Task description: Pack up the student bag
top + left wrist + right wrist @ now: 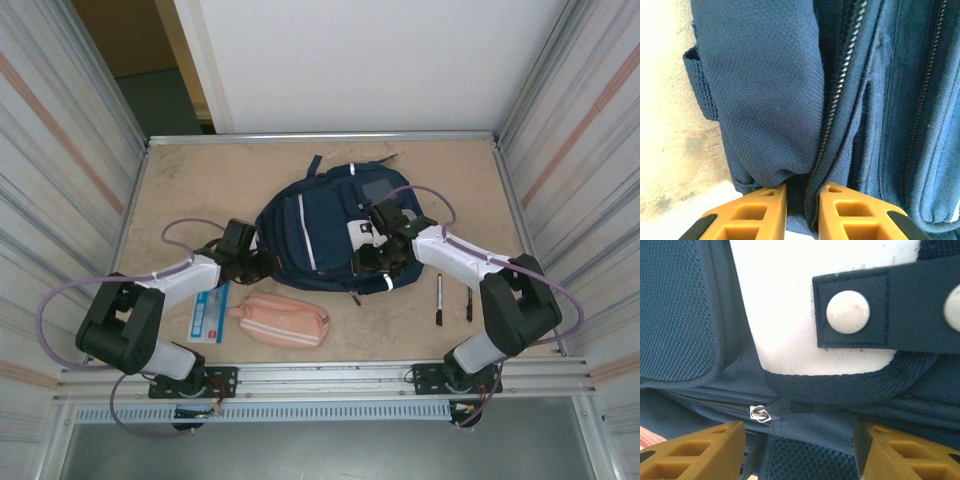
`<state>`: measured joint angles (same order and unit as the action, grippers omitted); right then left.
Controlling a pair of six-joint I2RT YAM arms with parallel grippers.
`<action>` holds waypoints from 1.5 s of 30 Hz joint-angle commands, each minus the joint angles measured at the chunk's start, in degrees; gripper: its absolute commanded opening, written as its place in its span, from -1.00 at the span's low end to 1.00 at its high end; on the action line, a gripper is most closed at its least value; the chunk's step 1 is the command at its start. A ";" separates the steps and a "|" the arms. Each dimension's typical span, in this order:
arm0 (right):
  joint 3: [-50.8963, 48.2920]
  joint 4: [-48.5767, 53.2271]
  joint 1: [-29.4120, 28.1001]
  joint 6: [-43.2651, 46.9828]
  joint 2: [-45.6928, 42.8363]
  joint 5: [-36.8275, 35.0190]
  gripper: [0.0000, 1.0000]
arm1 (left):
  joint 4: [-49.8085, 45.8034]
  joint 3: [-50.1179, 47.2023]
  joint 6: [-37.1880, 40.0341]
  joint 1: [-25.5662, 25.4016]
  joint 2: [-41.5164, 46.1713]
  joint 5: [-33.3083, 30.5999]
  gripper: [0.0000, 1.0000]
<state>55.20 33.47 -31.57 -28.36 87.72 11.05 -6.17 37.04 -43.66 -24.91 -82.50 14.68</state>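
Left arm base [180, 365] and right arm base [470, 360] sit nearest in the top view, at the near edge of the counter [200, 190]. student bag [320, 225] lies flat mid-counter, left tool [266, 265] at its left side, right tool [368, 265] on its near right corner. pink pouch [285, 320], a blue-white card [208, 315], a pen [438, 298] and a second pen [468, 303] lie on the counter near the bag, none packed

Left wrist: my fingertips [765, 210] are nearly together, with the bag's zip [840, 100] and its seam fabric running between them. can't tell if they actually pinch it or just bracket it

Right wrist: jaws wide apart, astride a seam below the white patch [790, 305]. zip pull [760, 413] sits close to one finger, off centre. nothing clamped that I can see. snap tab [847, 311] is further up, apart from the tool

Read: step in hand looks like opening the bag, left anchoring fabric, right going for the pull. Next move, my guess: shift right tool until the pull is centred, close on it, and confirm left has a firm pinch before dragging along the zip, else the fabric just bunches
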 commanded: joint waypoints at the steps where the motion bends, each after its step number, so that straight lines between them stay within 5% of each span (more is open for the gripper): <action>1: -2.40 -3.34 0.02 0.08 0.45 5.43 0.14 | -1.34 -2.92 -1.55 -1.11 -0.40 2.54 -0.63; 14: -6.72 -19.61 -2.34 -3.88 -0.84 8.10 -0.12 | 1.99 -5.71 -4.30 -5.54 0.56 1.41 -0.70; 18: -9.20 -23.80 -2.88 -4.86 -2.16 7.18 -0.33 | 4.80 -7.30 -6.41 -6.20 1.06 1.95 -0.70; 35: -10.96 -22.32 -5.03 -1.40 -6.92 1.15 -1.00 | 6.87 -8.56 -12.76 -11.40 4.60 -3.24 -0.74; 39: -10.61 -21.15 -5.78 -0.23 -7.67 -0.39 -0.98 | 7.39 -8.28 -13.72 -12.93 4.65 -3.46 -0.74; 42: -8.78 -15.14 -5.94 -0.57 -8.12 -4.63 -0.39 | 6.40 -8.12 -14.35 -13.19 4.69 -4.30 -0.74; 45: -9.35 -11.84 -4.87 -0.91 -10.01 -6.66 -0.25 | 6.70 -8.45 -15.01 -13.18 4.93 -4.20 -0.74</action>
<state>44.36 17.06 -37.06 -29.78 80.79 8.10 3.40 29.98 -57.43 -37.32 -78.32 10.28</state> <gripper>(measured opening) 0.361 0.132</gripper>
